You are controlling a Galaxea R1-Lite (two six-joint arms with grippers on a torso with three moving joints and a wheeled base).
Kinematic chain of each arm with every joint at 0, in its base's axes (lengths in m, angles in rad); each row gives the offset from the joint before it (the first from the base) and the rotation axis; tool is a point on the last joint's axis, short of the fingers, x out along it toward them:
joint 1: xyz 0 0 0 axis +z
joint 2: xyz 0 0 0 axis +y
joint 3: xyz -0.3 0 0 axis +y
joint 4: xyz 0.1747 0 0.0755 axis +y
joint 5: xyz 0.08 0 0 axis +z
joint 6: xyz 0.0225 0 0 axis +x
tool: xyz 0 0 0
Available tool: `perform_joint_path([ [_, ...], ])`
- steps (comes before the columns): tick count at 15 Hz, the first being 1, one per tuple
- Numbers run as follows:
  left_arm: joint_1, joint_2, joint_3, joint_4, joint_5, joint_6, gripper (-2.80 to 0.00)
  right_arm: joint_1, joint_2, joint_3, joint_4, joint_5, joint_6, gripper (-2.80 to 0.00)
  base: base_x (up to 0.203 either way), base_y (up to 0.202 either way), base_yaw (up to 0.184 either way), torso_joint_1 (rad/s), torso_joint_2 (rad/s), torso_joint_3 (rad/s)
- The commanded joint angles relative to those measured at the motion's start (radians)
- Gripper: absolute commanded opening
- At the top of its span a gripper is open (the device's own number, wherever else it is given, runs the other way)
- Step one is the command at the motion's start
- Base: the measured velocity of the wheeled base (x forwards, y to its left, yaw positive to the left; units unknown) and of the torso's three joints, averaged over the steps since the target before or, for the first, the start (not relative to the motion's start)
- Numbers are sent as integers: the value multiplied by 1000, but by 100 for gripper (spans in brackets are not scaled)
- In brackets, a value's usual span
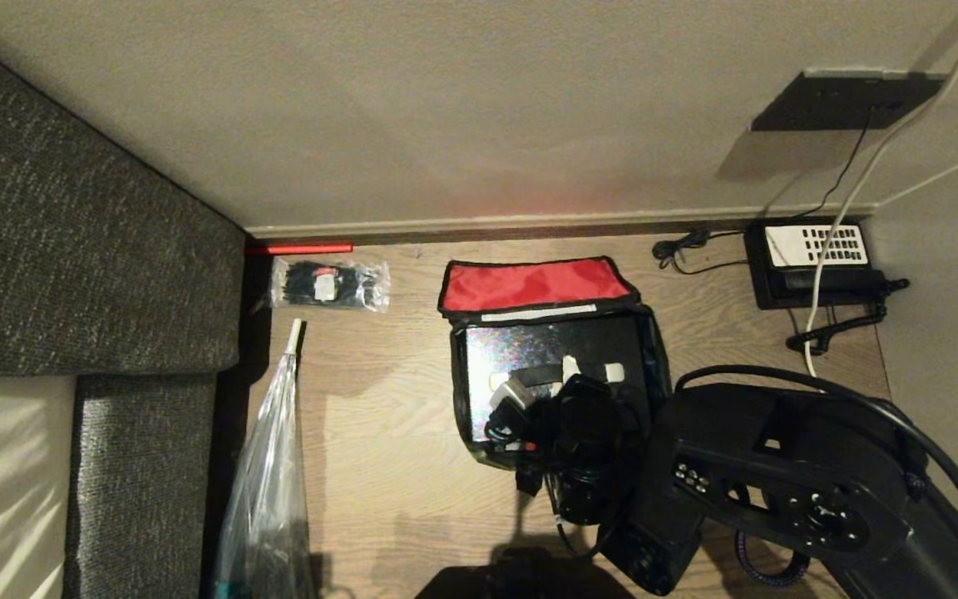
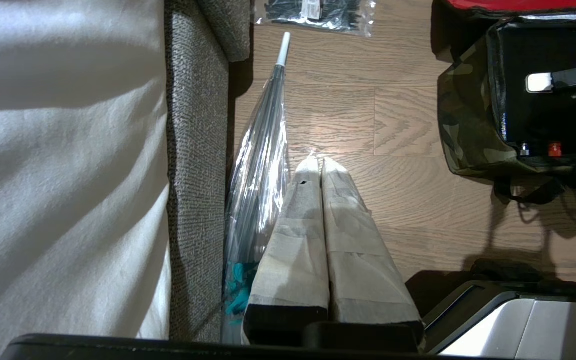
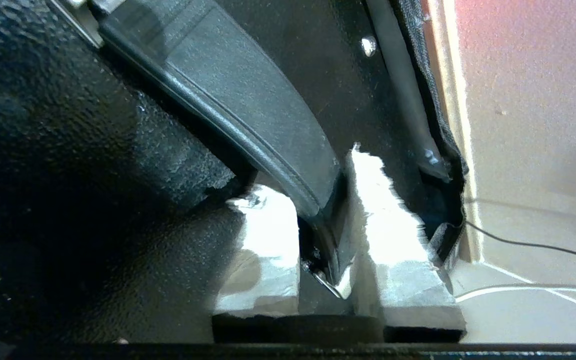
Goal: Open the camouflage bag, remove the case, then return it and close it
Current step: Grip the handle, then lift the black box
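The right gripper [image 3: 325, 235] reaches down into the open camouflage bag [image 2: 468, 135], its two taped fingers [image 3: 263, 240] pinched onto the black handle [image 3: 248, 95] that arches off the case [image 1: 529, 345]; the narrow gap between them is filled by the handle's end, so the grip looks made for a straight lift out of the bag. The case lies flat inside the bag, its glittery face up and nearly filling the opening, which is probably why the handle, not an edge, is taken. The lid [image 1: 533, 283] is folded back toward the wall with its red lining showing, leaving the way out free. The left gripper [image 2: 320, 175] hangs idle over the floor beside a folded clear umbrella [image 2: 258, 160], fingers pressed together on nothing. Further off, a packet of black ties [image 1: 329, 284] lies near the sofa [image 1: 71, 249], and a telephone [image 1: 816, 258] sits by the wall.
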Motion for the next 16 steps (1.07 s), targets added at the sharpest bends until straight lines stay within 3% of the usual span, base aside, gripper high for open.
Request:
perform_joint_path([
  [1, 1, 0, 3, 1, 0, 0, -280, 2, -3, -11, -19, -5, -7, -280, 0, 0, 0, 0, 0, 0],
  [10, 1, 0, 3, 1, 0, 0, -280, 10, -34, -44, -19, 6, -37, -280, 0, 0, 0, 0, 0, 0],
  [11, 1, 0, 3, 1, 0, 0, -280, 12, -34, -23, -19, 11, -40, 0, 0, 0, 0, 0, 0, 0],
  [16, 1, 0, 3, 1, 0, 0, -280, 15, -32, 59, -19, 65, -67, 0, 0, 0, 0, 0, 0, 0],
])
